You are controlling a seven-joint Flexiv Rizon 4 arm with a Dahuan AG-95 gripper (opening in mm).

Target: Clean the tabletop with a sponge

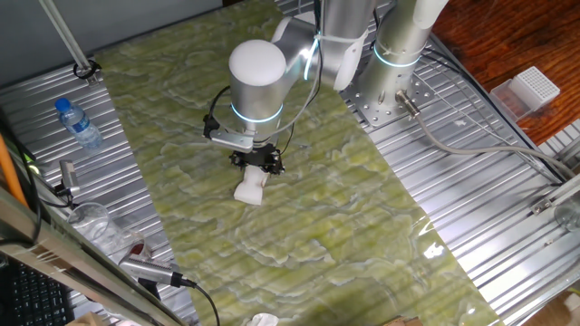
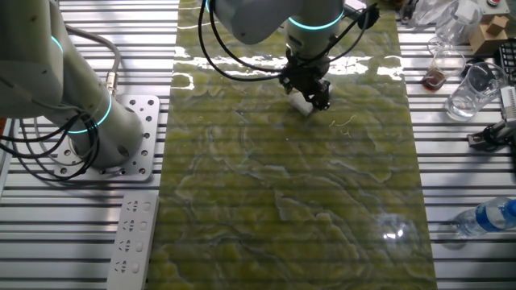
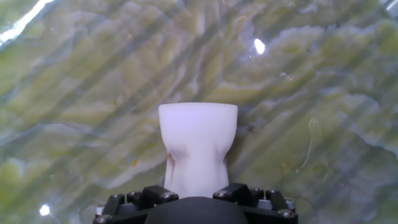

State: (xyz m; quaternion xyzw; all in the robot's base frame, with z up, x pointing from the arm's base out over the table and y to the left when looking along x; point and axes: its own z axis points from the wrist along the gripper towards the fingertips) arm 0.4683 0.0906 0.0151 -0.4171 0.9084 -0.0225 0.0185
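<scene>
The tabletop (image 1: pixel 299 235) is a large green-yellow marbled sheet with pale wavy veins. The sponge (image 1: pixel 251 187) is a small white block with a pinched waist. My gripper (image 1: pixel 256 163) is shut on the sponge and holds its lower end against the sheet, near the sheet's middle. In the other fixed view the gripper (image 2: pixel 310 90) holds the sponge (image 2: pixel 301 103) at the far part of the tabletop (image 2: pixel 306 209). In the hand view the sponge (image 3: pixel 198 144) sticks out between the black fingers (image 3: pixel 239 191) over the tabletop (image 3: pixel 93 93).
Ribbed silver metal surrounds the sheet. A water bottle (image 1: pixel 78 123) and a clear cup (image 1: pixel 91 220) stand at the left. A white scrap (image 1: pixel 264 320) lies at the sheet's near edge. A second arm's base (image 1: pixel 399 54) stands on a plate. A white rack (image 1: pixel 530 89) sits at the right.
</scene>
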